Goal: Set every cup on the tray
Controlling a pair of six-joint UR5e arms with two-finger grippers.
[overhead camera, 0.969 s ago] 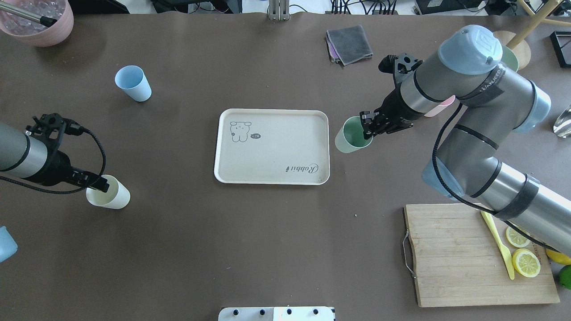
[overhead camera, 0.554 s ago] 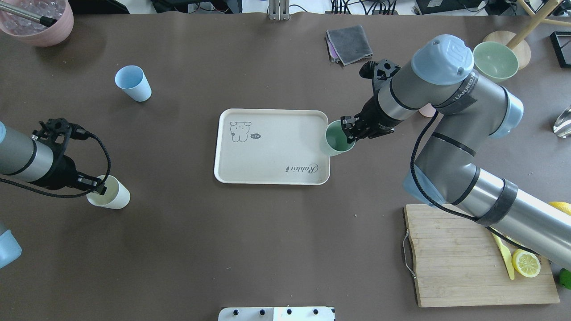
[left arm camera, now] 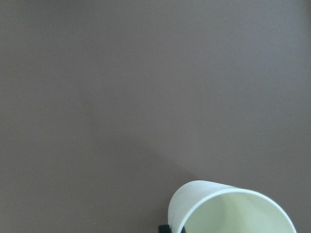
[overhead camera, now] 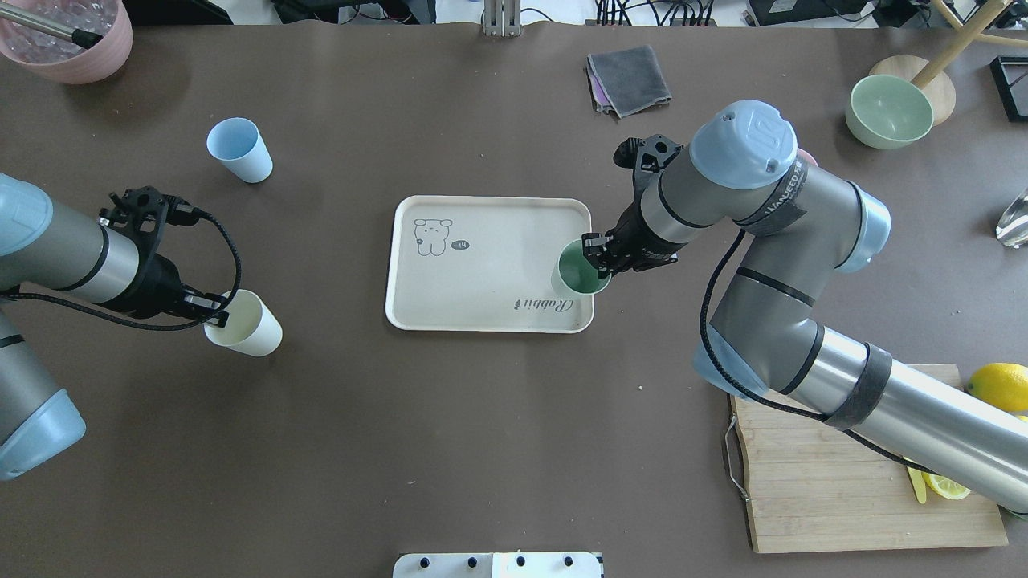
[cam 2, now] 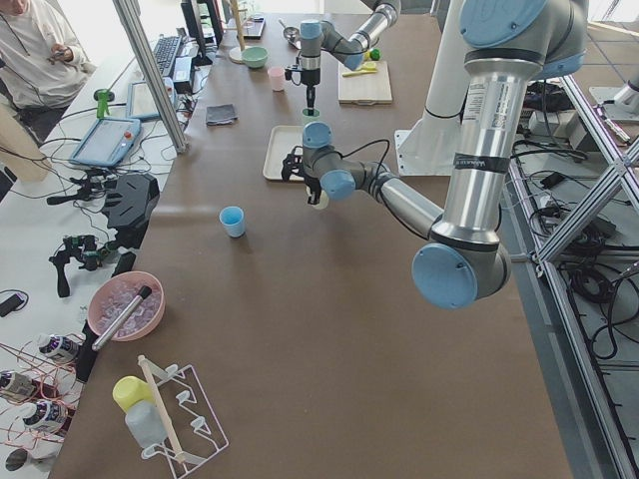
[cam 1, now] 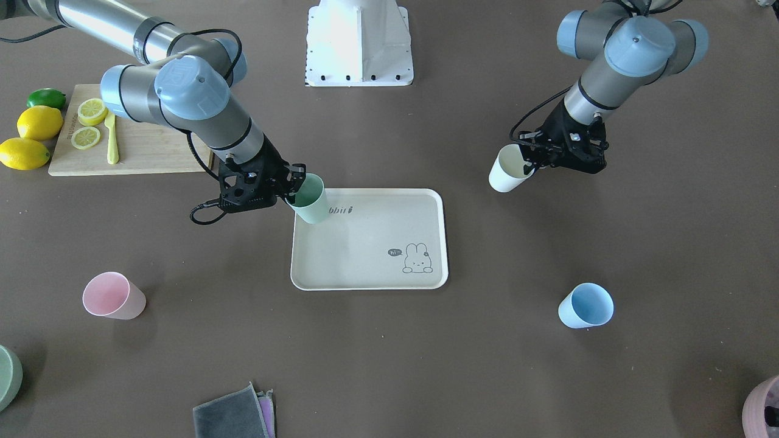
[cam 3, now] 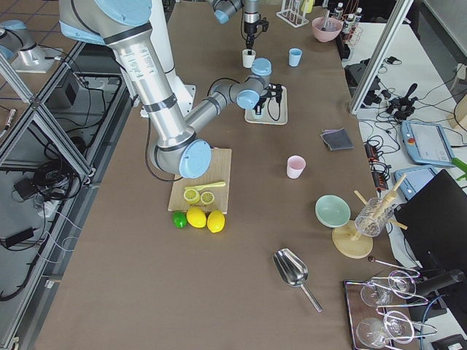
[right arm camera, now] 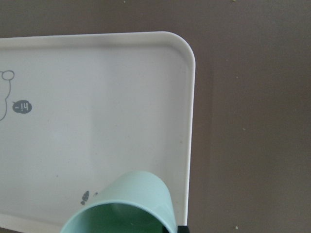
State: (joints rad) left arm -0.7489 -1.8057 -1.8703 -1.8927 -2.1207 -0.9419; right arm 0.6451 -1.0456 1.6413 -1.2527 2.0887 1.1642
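Overhead exterior view, standing behind the robot and reading clock directions from the tray's middle: nearest, at 4 o'clock, lies a wooden cutting board (overhead camera: 843,490). Next, well out at 8 o'clock, the left gripper (overhead camera: 215,311) has its jaws pinched on the rim of the cream cup (overhead camera: 247,325), mouth up and leaning a little, with its base tipped away from the gripper. At about 3 o'clock the right gripper (overhead camera: 598,255) grips the rim of the green cup (overhead camera: 578,273) the same way, one finger inside and one outside. That cup sits over the tray's right edge, mouth up and slightly tilted; I cannot tell whether its base touches. The tray (overhead camera: 482,241) lies flat with its long axis running 9 to 3 o'clock. Farther off, at 10 o'clock, the blue cup (overhead camera: 239,150) stands upright on the table. The pink cup (cam 1: 114,296) stands upright at 2 o'clock, mostly behind the right arm. That makes four cups, one of each colour, and one tray.
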